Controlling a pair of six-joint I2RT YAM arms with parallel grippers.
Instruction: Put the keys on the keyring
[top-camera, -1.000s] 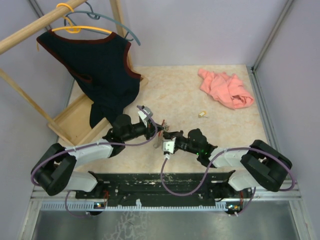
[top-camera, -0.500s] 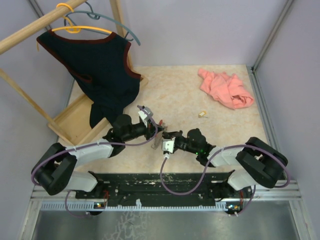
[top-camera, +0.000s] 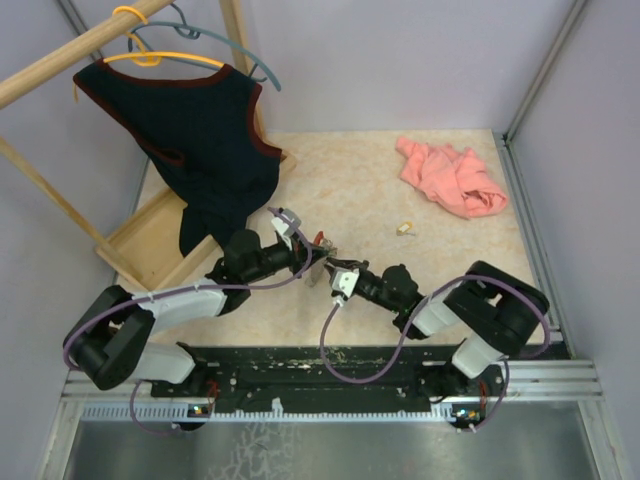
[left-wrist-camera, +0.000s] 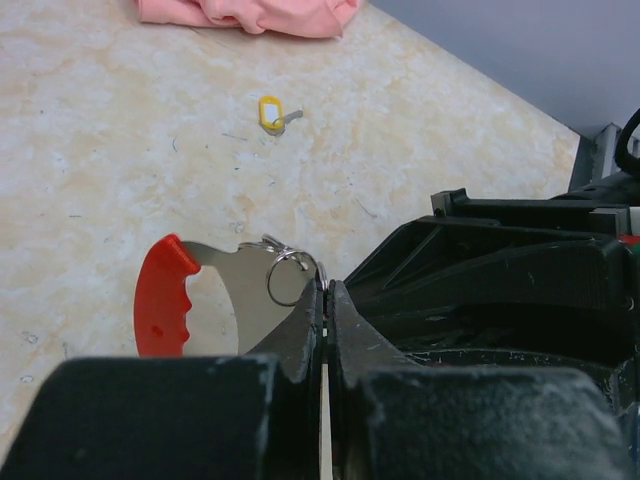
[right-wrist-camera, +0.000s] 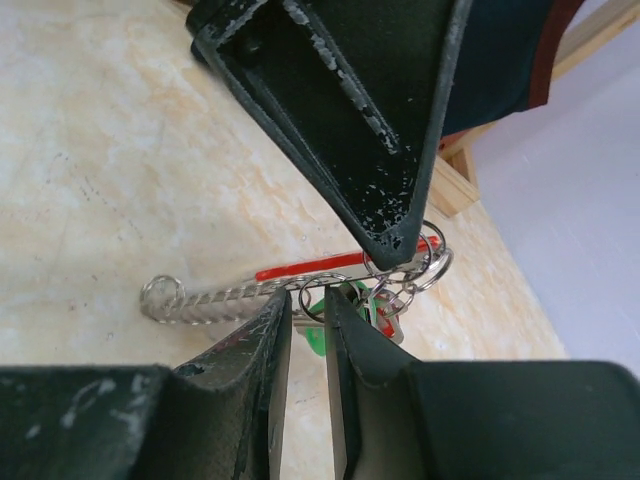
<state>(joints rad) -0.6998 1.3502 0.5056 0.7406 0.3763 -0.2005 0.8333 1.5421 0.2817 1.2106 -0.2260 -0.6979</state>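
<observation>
The keyring shows in the right wrist view as a thin red strip (right-wrist-camera: 310, 266) joined to a silvery chain-like strip (right-wrist-camera: 215, 298). My left gripper (left-wrist-camera: 327, 288) is shut on the bunch of split rings (right-wrist-camera: 425, 268) at its end, its fingers (right-wrist-camera: 380, 170) coming in from the side. From a ring (left-wrist-camera: 290, 276) at the left fingertips hangs a flat silvery piece with a red ridged edge (left-wrist-camera: 160, 300). Keys with a green tag (right-wrist-camera: 322, 340) dangle below the rings. My right gripper (right-wrist-camera: 308, 300) is open by a narrow gap, with a small ring between its tips. Both grippers meet over the table (top-camera: 325, 260).
A small yellow tag (left-wrist-camera: 270, 112) (top-camera: 404, 228) lies loose on the table (top-camera: 350, 190). A pink cloth (top-camera: 450, 178) is at the back right. A black vest (top-camera: 200, 130) hangs on a wooden rack (top-camera: 150, 245) at the left.
My right gripper has moved up and toward the back, closer to the left gripper, and its jaws have parted slightly. The left gripper stays shut and has barely shifted.
</observation>
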